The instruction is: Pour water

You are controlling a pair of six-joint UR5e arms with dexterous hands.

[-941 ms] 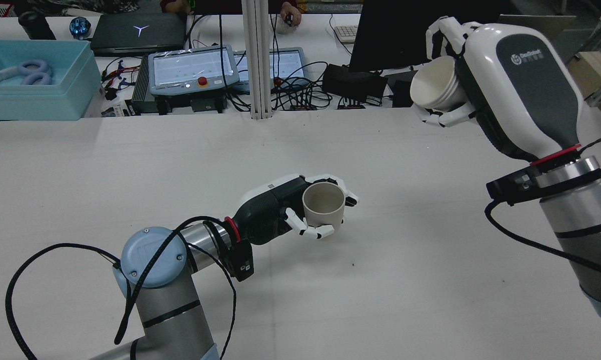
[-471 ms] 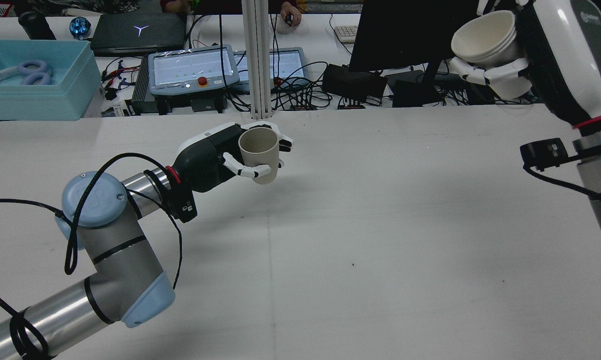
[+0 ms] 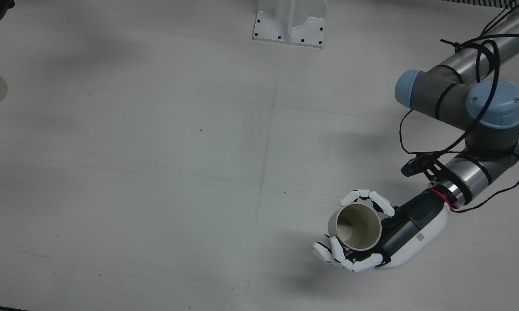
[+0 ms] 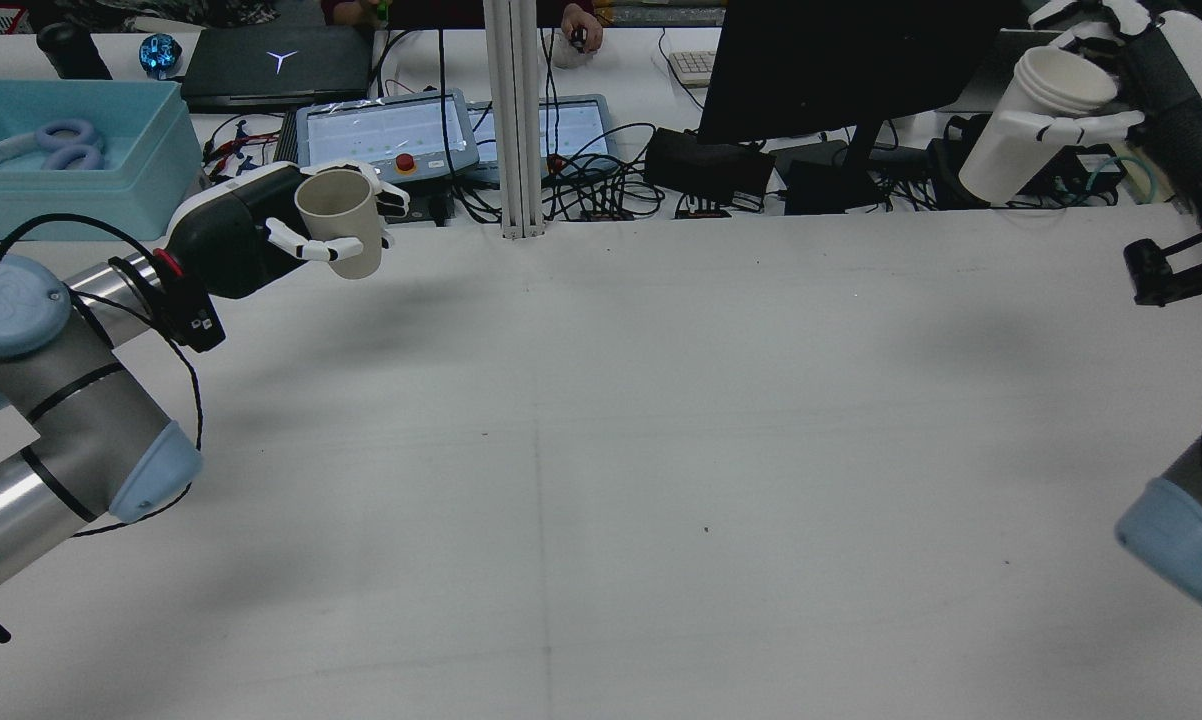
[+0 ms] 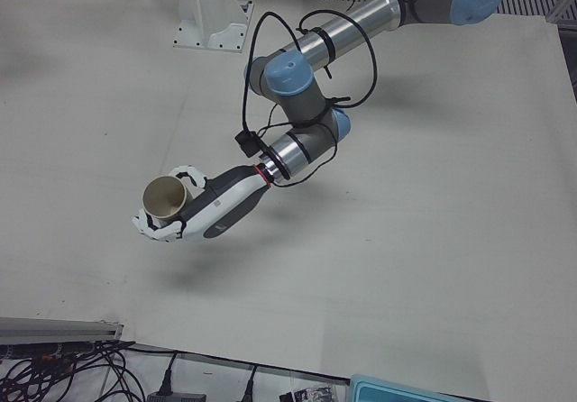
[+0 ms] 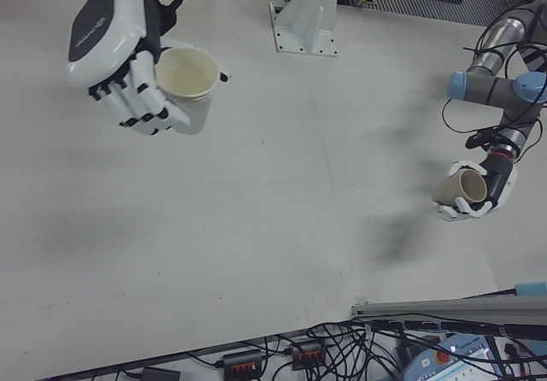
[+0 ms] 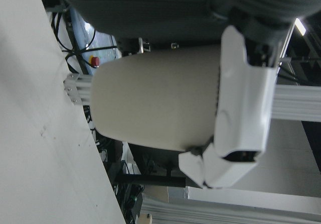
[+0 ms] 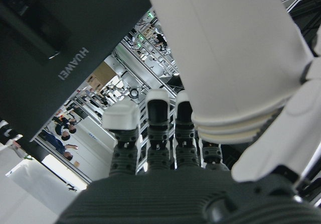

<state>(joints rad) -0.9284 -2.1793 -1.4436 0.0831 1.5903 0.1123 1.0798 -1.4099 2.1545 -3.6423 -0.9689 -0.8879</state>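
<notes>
My left hand (image 4: 246, 240) is shut on a beige cup (image 4: 339, 235), held roughly upright in the air over the table's far left edge. The same beige cup (image 3: 358, 226) shows an empty-looking inside in the front view, and it appears again (image 5: 165, 199) in the left-front view. My right hand (image 4: 1151, 70) is partly open around a stack of white cups (image 4: 1036, 120), lifted high at the far right and tilted, mouth up. In the right-front view the white cups (image 6: 188, 86) sit in the right hand (image 6: 115, 48), far from the left hand (image 6: 474, 200). Whether either holds water is not visible.
Beyond the white table (image 4: 661, 450) stand a teal box (image 4: 71, 190), two teach pendants (image 4: 386, 135), a dark monitor (image 4: 841, 60), a vertical post (image 4: 516, 120) and tangled cables. A mounting plate (image 3: 289, 26) sits at the table's robot side.
The left arm has carried the beige cup from mid-table up and away to the far left. The right hand has swung right with the white cups, turning their mouth upward.
</notes>
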